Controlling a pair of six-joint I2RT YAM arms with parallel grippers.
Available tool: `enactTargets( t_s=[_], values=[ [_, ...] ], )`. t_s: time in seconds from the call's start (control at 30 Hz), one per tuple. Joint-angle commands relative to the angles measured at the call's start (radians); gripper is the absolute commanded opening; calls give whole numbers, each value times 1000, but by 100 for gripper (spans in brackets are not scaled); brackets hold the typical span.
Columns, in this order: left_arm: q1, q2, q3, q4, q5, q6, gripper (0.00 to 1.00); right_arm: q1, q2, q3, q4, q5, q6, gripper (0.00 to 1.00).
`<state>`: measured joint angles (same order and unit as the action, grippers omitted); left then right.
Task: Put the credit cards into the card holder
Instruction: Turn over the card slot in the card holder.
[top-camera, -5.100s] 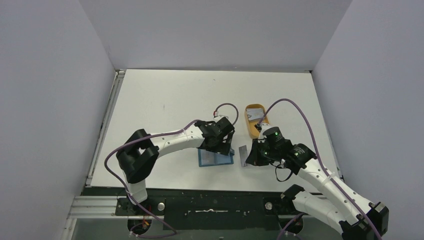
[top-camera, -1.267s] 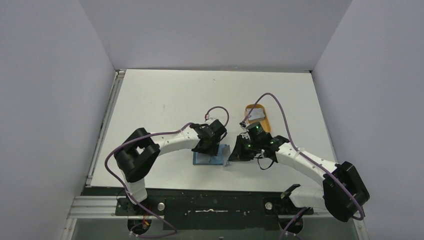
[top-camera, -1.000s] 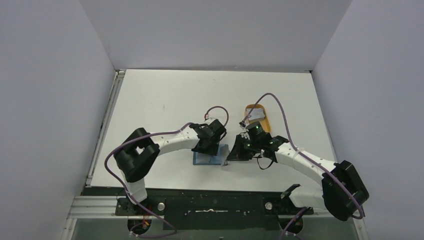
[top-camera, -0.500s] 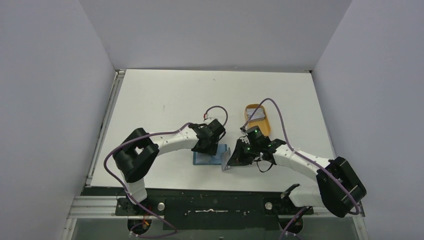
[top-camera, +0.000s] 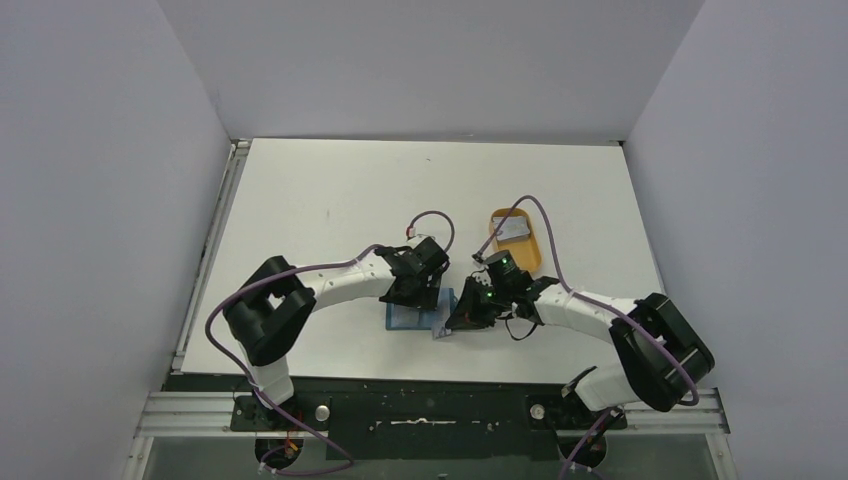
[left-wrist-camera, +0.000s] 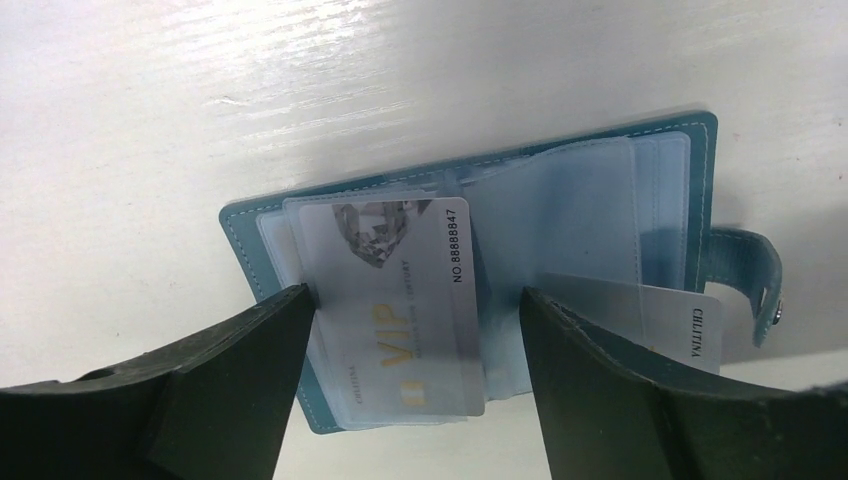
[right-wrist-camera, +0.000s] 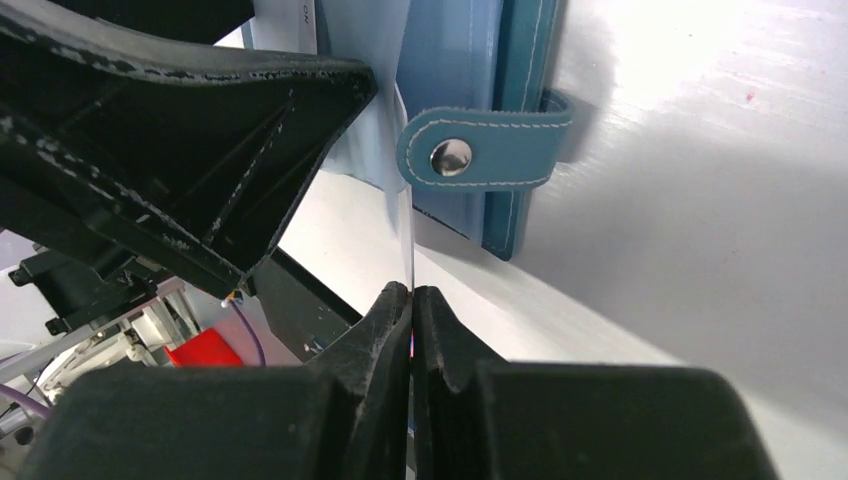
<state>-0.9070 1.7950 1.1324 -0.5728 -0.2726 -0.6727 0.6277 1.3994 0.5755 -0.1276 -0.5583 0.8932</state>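
The teal-blue card holder (top-camera: 410, 316) lies open on the table, its clear sleeves (left-wrist-camera: 560, 230) facing up. One credit card marked VIP (left-wrist-camera: 410, 300) sits in the left sleeve. My left gripper (left-wrist-camera: 415, 300) is open just over the holder, its fingers either side of that card. My right gripper (right-wrist-camera: 412, 295) is shut on another credit card (right-wrist-camera: 410, 230), seen edge-on. That card's far end reaches the holder's right side by the snap tab (right-wrist-camera: 485, 150). In the left wrist view the same card (left-wrist-camera: 680, 325) shows at the lower right sleeve.
An orange oval tray (top-camera: 528, 254) stands behind the right gripper (top-camera: 465, 315), with a pale card (top-camera: 512, 230) in it. Purple cables loop above both wrists. The left gripper (top-camera: 420, 290) and the right one work very close together. The table's front edge lies just below the holder.
The right gripper has carried its card leftward until it meets the holder's right edge. The left gripper stays over the holder and its jaws have closed a little.
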Motion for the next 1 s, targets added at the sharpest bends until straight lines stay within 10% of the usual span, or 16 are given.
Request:
enactTargets(
  t_s=[0.0, 0.97],
  values=[
    [12, -29, -22, -58, 49, -14, 77, 4, 26, 30, 82, -13, 7, 0],
    [127, -353, -137, 4, 160, -64, 91, 119, 122, 198, 18, 51, -25, 0]
  ],
)
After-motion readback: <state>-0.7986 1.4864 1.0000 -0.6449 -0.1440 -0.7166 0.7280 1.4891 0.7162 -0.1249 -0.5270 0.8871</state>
